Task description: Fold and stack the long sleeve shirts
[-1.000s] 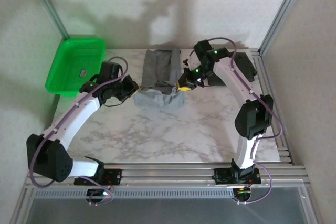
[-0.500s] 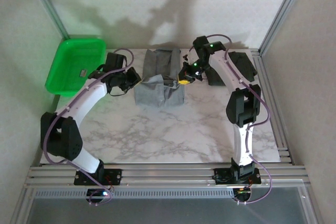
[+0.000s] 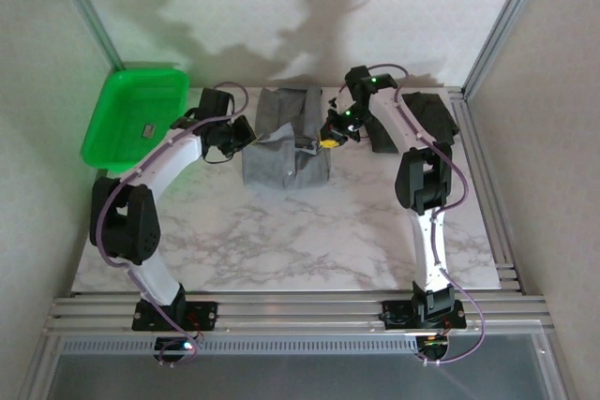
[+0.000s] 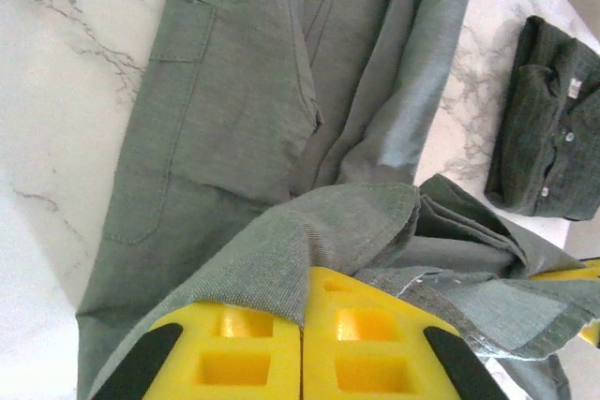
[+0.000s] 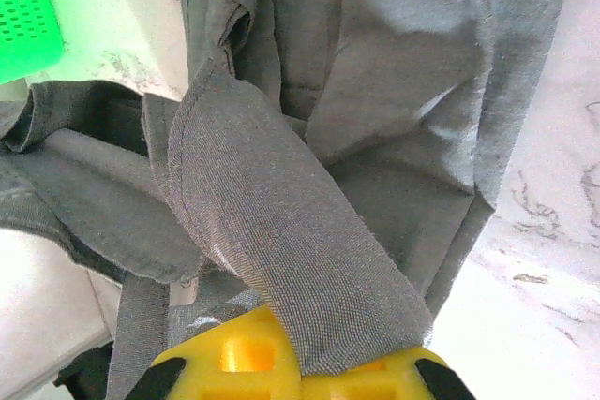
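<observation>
Two shirts lie on the marble surface (image 3: 309, 231).

Top external view: the grey shirt (image 3: 286, 152) rests at far centre, partly folded. The left gripper (image 3: 246, 131) meets its left edge and the right gripper (image 3: 328, 140) its right edge, each arm reaching in from its own side. The charcoal shirt (image 3: 431, 117) lies at the far right, apart from the grey one and partly covered by the right arm. A green tray (image 3: 112, 128) stands at the far left corner and holds a small item (image 3: 150, 128), too small to identify.

Left wrist view: the left gripper (image 4: 302, 325) has its jaws clenched on a fold of the grey shirt (image 4: 234, 110). The cloth drapes over the yellow fingers (image 4: 225, 348). The charcoal shirt (image 4: 548, 133) lies folded, buttons showing, on the surface (image 4: 56, 91).

Right wrist view: the right gripper (image 5: 300, 358) has its jaws clenched on a band of the grey shirt (image 5: 412, 91). The band rises to the jaws and hides the cloth beneath. A corner of the green tray (image 5: 23, 7) borders the surface (image 5: 553, 185).
</observation>
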`<state>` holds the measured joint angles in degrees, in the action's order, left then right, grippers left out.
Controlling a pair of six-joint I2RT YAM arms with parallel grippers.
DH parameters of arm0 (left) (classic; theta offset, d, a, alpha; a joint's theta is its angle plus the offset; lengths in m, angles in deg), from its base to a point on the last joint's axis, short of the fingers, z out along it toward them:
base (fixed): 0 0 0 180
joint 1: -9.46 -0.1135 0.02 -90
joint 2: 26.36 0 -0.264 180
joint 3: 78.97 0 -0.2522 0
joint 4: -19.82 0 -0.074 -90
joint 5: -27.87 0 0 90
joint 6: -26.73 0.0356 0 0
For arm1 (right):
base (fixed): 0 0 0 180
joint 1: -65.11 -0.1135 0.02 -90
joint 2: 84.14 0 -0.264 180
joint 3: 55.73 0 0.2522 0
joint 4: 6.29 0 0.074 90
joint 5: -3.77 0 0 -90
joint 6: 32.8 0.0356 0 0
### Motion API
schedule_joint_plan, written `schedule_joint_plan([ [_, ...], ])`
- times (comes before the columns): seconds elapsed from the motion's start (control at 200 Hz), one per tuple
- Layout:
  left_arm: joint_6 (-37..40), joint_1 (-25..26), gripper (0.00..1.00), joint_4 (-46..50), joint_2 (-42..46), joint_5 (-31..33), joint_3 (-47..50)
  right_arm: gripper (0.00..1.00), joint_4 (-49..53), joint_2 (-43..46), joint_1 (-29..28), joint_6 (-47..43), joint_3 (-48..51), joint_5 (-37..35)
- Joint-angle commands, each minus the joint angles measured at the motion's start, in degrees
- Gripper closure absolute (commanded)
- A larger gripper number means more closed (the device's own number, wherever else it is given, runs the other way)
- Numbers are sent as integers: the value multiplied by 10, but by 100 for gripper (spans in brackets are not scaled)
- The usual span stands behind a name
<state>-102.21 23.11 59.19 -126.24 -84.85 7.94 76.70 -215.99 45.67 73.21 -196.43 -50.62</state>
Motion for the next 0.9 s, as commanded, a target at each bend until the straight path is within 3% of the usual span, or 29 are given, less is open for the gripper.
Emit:
schedule_joint_plan([
  [0.0, 21, -7, 100, -7, -21, 28, -30, 100, -6, -19, 6, 1, -31, -2],
  [0.48, 51, -9, 100, -9, -118, 40, -112, 100, -47, -99, 20, 51, -110, 2],
  [0.896, 55, -11, 100, -32, -173, 47, -145, 100, -90, -129, 27, 66, -121, -13],
])
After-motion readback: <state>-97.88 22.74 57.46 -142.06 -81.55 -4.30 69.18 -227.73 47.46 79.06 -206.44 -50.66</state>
